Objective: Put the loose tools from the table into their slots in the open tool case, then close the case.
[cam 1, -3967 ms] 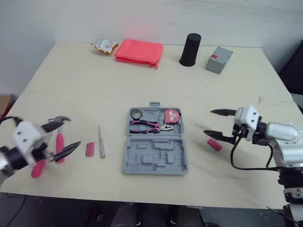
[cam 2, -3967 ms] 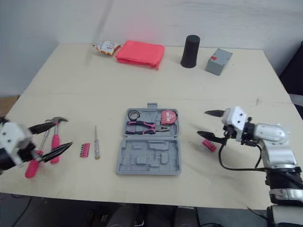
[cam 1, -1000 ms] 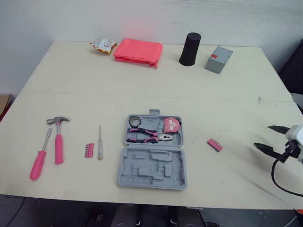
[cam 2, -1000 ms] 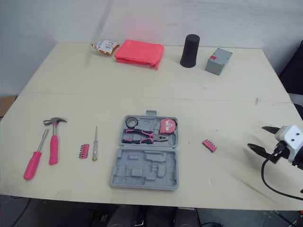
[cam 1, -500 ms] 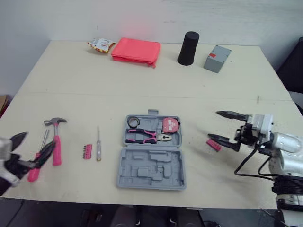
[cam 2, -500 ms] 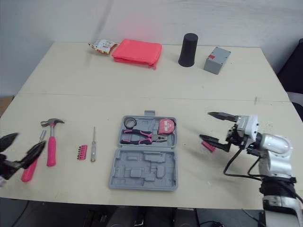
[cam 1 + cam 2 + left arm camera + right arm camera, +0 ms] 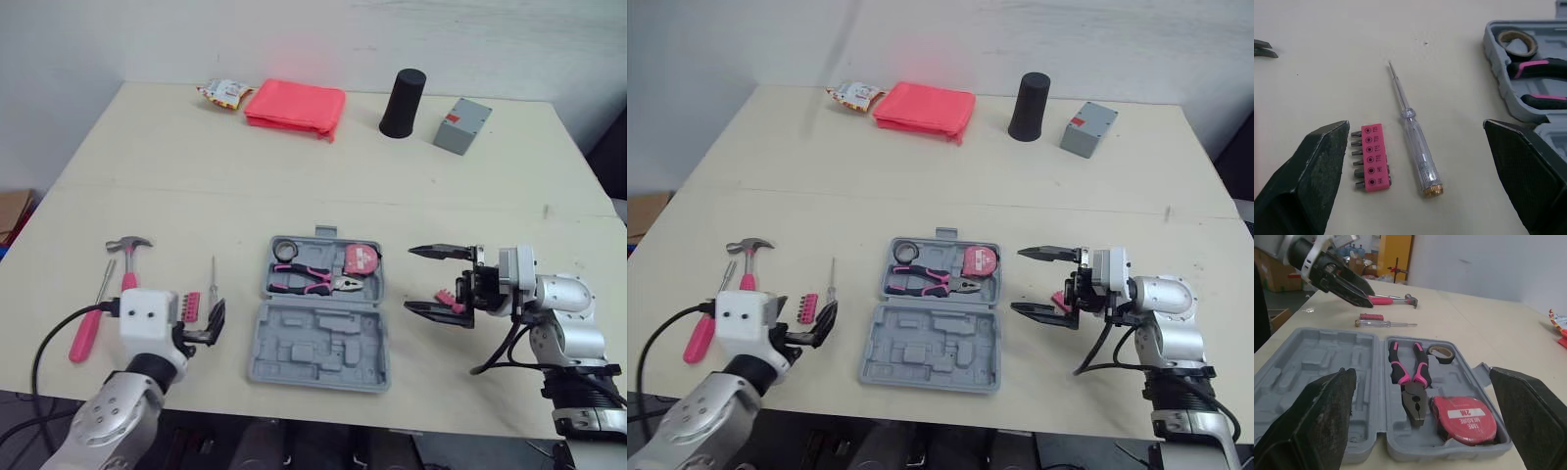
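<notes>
Left gripper wide open, empty. I aim it at clear screwdriver and bit strip, just left of tool case. Right gripper agape too, empty, second bit strip beside it (partly hidden). My plan: centre on screwdriver handle, descend square.

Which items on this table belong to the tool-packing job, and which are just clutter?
Job: open grey plastic tool case; pink-handled hammer; pink-handled screwdriver; clear-handled tester screwdriver; left pink bit strip; right pink bit strip.
Clutter: flat pink fabric pouch; black tapered cup; small grey box; crinkled snack packet.
</notes>
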Available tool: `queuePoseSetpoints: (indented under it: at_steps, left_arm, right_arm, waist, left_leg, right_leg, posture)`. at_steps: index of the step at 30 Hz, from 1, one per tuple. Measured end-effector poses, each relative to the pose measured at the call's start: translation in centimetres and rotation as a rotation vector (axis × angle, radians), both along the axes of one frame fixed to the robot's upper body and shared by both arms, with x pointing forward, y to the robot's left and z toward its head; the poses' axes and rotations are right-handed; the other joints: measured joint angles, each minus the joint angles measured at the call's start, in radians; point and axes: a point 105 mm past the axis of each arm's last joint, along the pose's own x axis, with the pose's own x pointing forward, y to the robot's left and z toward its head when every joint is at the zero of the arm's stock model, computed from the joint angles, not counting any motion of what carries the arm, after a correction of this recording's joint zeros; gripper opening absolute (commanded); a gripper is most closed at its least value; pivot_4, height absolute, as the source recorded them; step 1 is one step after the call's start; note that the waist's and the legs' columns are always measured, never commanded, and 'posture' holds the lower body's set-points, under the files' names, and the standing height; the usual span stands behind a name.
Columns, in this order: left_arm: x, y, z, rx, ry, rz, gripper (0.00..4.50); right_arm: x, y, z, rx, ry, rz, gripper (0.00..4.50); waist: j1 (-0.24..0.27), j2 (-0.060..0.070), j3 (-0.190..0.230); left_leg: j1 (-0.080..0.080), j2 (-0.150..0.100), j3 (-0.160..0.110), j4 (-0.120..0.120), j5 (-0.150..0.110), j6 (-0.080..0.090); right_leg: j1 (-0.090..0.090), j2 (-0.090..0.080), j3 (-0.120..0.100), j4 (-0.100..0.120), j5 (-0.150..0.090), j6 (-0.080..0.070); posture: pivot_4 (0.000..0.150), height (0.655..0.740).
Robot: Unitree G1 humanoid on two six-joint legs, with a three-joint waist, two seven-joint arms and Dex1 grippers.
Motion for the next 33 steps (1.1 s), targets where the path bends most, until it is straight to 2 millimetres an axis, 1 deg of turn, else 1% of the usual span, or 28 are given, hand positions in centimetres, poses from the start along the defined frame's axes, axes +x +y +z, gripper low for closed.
queuePoseSetpoints:
  at_steps: [2, 5, 8, 9, 11, 12, 23, 25, 27, 29, 30, 31, 32, 33]
  left_arm:
    - [0.9, -0.1, -0.7, -0.003, 0.032, 0.036, 4.43]
    - [1.4, -0.2, -1.1, 0.008, 0.053, 0.042, 4.43]
    - [1.8, -0.3, -1.1, 0.017, 0.054, 0.044, 4.43]
    - [2.2, -0.6, -1.5, 0.018, 0.075, 0.029, 4.43]
    - [2.3, -0.7, -1.8, 0.018, 0.084, 0.026, 4.43]
    - [2.5, -1.0, -2.3, 0.002, 0.097, 0.040, 4.43]
    - [2.4, -1.9, -3.0, 0.023, 0.134, 0.028, 4.43]
    - [2.1, -1.3, -3.2, 0.004, 0.142, 0.076, 3.89]
    - [1.9, -0.7, -3.2, -0.007, 0.143, 0.117, 3.21]
    - [1.5, -0.1, -3.4, -0.008, 0.149, 0.143, 2.37]
    - [1.4, 0.0, -3.4, -0.014, 0.151, 0.148, 2.00]
    - [1.4, 0.0, -3.5, -0.025, 0.154, 0.157, 1.51]
    - [1.4, 0.2, -3.7, -0.031, 0.160, 0.169, 1.18]
    - [1.4, 0.2, -3.8, -0.033, 0.161, 0.176, 0.68]
  right_arm:
    - [0.0, 0.3, 0.0, -0.002, 0.004, 0.009, 4.50]
    - [0.1, 0.3, 0.1, 0.000, 0.005, 0.006, 4.50]
    - [0.1, 0.5, 0.2, 0.001, -0.002, 0.007, 4.50]
    - [0.0, 0.7, 0.5, 0.003, -0.008, 0.009, 4.50]
    - [0.0, 0.9, 0.6, 0.005, -0.012, 0.012, 4.50]
    - [0.0, 1.1, 0.9, 0.006, -0.018, 0.013, 4.50]
    - [0.1, 1.5, 1.3, 0.017, -0.009, -0.002, 4.50]
    - [0.2, 1.7, 1.6, 0.022, -0.016, 0.005, 4.50]
    - [0.2, 1.8, 1.7, 0.023, -0.019, 0.009, 4.50]
    - [0.1, 1.9, 1.5, 0.019, -0.009, 0.022, 4.50]
    - [0.1, 1.9, 1.5, 0.021, 0.003, 0.028, 4.50]
    - [0.0, 1.9, 1.4, 0.024, 0.022, 0.039, 4.50]
    - [-0.1, 2.0, 1.3, 0.024, 0.035, 0.053, 4.50]
    - [-0.1, 2.1, 1.2, 0.026, 0.042, 0.062, 4.50]
  waist:
    - [0.000, 0.000, 0.000]
    - [-0.002, 0.000, 0.000]
    - [-0.003, 0.000, 0.000]
    - [-0.002, 0.000, 0.000]
    - [-0.002, 0.000, 0.000]
    - [-0.002, 0.000, 0.000]
    - [-0.001, 0.000, 0.000]
    - [-0.001, 0.000, 0.000]
    - [-0.005, 0.000, 0.000]
    - [-0.005, 0.001, 0.000]
    - [-0.005, 0.001, -0.001]
    - [-0.004, 0.001, -0.001]
    - [-0.004, 0.002, -0.001]
    - [-0.003, 0.002, -0.001]
  left_leg:
    - [0.000, 0.001, 0.000, 0.000, 0.000, 0.000]
    - [0.000, 0.002, 0.000, 0.000, 0.000, 0.000]
    - [0.000, 0.003, 0.000, 0.000, 0.000, -0.001]
    - [0.000, 0.003, 0.000, 0.000, 0.000, -0.001]
    - [0.000, 0.004, 0.000, 0.001, 0.000, -0.001]
    - [0.000, 0.004, 0.000, 0.001, 0.000, -0.001]
    - [0.000, 0.004, 0.000, 0.001, -0.001, -0.002]
    - [-0.001, 0.005, 0.000, 0.001, -0.001, -0.002]
    - [0.000, 0.005, 0.000, 0.001, -0.001, -0.002]
    - [0.000, 0.007, 0.000, 0.000, -0.001, -0.003]
    - [0.000, 0.007, 0.001, 0.000, -0.001, -0.003]
    - [0.000, 0.007, 0.001, 0.001, -0.001, -0.003]
    - [0.000, 0.007, 0.001, 0.001, -0.001, -0.003]
    - [0.000, 0.007, 0.001, 0.001, -0.001, -0.003]
  right_leg:
    - [0.000, 0.002, 0.000, 0.000, 0.000, 0.000]
    - [0.000, 0.003, 0.001, 0.000, 0.000, 0.000]
    - [0.000, 0.005, 0.001, 0.000, 0.000, 0.000]
    - [0.000, 0.005, 0.001, -0.001, 0.000, 0.000]
    - [0.000, 0.005, 0.001, -0.001, 0.000, 0.000]
    - [0.000, 0.005, 0.001, -0.001, 0.000, 0.000]
    - [0.000, 0.005, 0.001, -0.002, 0.000, 0.000]
    - [0.000, 0.005, 0.001, -0.002, 0.000, 0.000]
    - [0.000, 0.006, 0.002, -0.002, 0.000, 0.000]
    - [0.000, 0.006, 0.002, -0.002, 0.000, -0.001]
    - [0.000, 0.007, 0.002, -0.002, 0.000, -0.001]
    - [0.000, 0.007, 0.002, -0.002, 0.000, -0.001]
    - [0.000, 0.007, 0.002, -0.002, 0.000, -0.001]
    - [0.000, 0.006, 0.002, -0.002, 0.000, -0.001]
  posture:
    - [0.150, 0.7400]
    - [0.150, 0.7400]
    - [0.150, 0.7400]
    - [0.150, 0.7400]
    - [0.150, 0.7400]
    - [0.150, 0.7400]
    - [0.150, 0.7400]
    - [0.150, 0.7400]
    - [0.150, 0.7400]
    - [0.150, 0.7400]
    - [0.150, 0.7400]
    - [0.150, 0.7400]
    - [0.150, 0.7400]
    - [0.150, 0.7400]
